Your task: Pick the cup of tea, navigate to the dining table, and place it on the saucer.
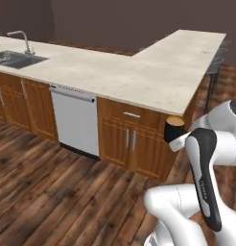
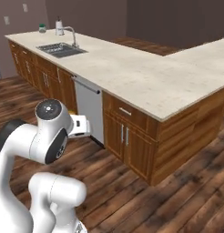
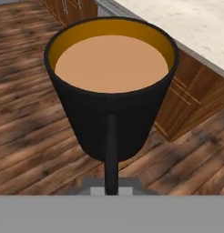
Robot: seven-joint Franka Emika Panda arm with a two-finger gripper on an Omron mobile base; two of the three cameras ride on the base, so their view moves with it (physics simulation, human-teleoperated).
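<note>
Judging by the cup of tea (image 3: 111, 91) held aloft over the wooden floor (image 1: 57, 192), clamped in the fingers beside the bench (image 1: 153, 72), the pick looks done, leaving the drive and the placing on a saucer

Black cup of tea (image 3: 111, 109) with orange-brown liquid; cream speckled counter (image 1: 139, 72); reddish-brown wood cabinets (image 1: 134, 139).

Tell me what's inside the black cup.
The cup of tea holds orange-brown liquid nearly to the rim, with an orange inner wall above it. The liquid hides the bottom.
</note>
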